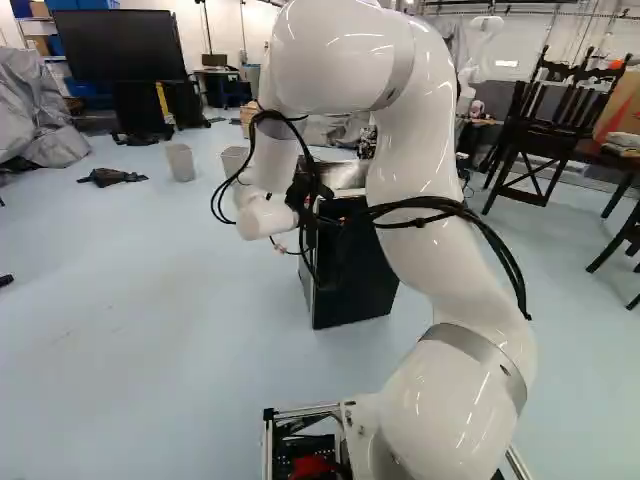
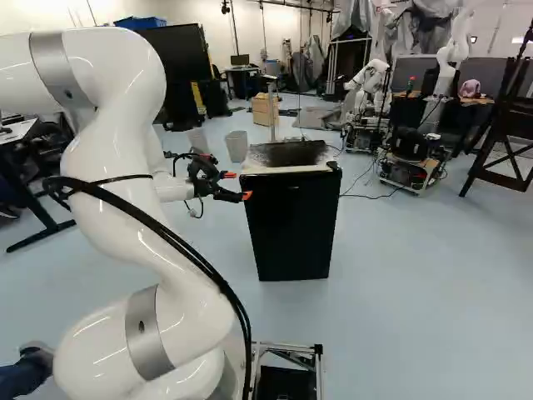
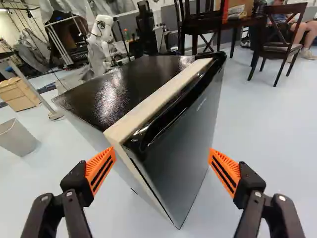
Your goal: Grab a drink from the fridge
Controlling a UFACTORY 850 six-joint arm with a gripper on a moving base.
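My tool (image 3: pixel 162 154) is spread wide and holds nothing, near the upper front corner of the mini fridge (image 2: pixel 291 229), on the fridge's left as the right base view shows it, with the upright edge of its door (image 3: pixel 181 148) ahead. The door looks closed and hides whatever is inside, so I can't place the drink; I'd judge that opening it comes first.
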